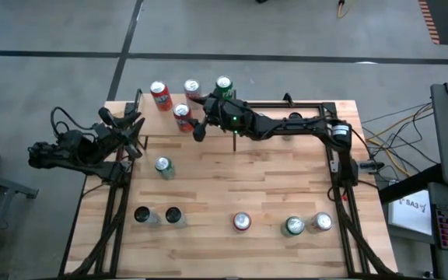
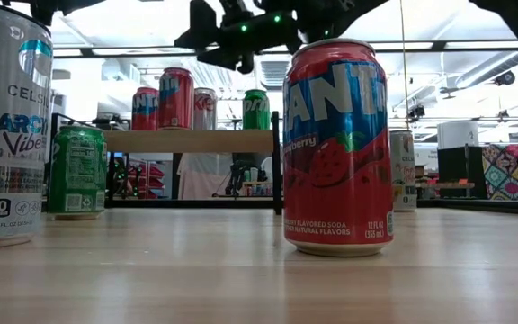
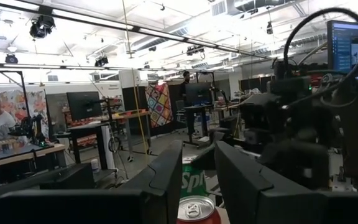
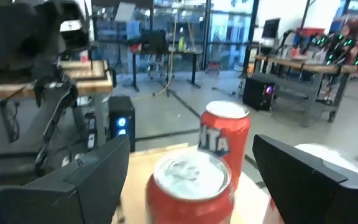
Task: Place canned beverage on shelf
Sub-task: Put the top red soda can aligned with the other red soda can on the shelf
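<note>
Four cans (image 1: 192, 89) stand on the shelf (image 1: 148, 123) at the tabletop's far-left corner, right gripper (image 1: 198, 117) open above one.

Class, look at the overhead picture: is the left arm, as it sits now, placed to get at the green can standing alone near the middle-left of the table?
No. The green can stands alone on bare table well below and to the side of where the left gripper points. The right gripper is busy over the shelf, away from that can.
</note>
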`<state>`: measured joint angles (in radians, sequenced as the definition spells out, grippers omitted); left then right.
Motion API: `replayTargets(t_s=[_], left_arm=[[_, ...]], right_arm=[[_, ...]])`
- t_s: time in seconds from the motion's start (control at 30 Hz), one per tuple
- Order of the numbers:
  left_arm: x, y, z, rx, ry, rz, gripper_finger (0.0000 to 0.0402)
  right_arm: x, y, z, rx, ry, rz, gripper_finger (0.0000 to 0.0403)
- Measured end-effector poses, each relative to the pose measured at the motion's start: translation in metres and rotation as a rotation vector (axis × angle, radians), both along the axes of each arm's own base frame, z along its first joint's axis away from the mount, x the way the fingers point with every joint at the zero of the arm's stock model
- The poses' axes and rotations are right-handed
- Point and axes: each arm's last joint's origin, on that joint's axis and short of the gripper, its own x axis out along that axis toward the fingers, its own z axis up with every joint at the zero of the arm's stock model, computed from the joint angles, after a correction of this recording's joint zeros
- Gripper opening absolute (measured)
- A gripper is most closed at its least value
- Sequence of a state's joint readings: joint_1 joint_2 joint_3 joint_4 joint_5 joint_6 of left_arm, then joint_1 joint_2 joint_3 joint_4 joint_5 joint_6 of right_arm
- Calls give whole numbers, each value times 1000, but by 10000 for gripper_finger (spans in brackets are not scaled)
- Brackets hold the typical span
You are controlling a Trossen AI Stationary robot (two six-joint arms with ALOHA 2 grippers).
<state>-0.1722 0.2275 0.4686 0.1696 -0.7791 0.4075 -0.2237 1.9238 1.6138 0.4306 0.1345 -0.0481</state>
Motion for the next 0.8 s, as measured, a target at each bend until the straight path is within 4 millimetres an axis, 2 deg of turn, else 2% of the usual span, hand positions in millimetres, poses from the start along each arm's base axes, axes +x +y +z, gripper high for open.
replayTargets(t_s=[0.2, 0.33, 0.47, 0.8], left_arm=[[0, 0, 0, 5, 1, 2, 80], [0, 0, 0, 20, 12, 8, 80], [0, 0, 1, 21, 10, 8, 80], [1, 0, 0, 23, 19, 6, 80]], right_arm=[[-5, 16, 8, 41, 55, 2, 324], [-6, 21, 10, 39, 73, -7, 295], [-7, 22, 8, 44, 102, -7, 227], [-11, 21, 1, 44, 228, -9, 24]])
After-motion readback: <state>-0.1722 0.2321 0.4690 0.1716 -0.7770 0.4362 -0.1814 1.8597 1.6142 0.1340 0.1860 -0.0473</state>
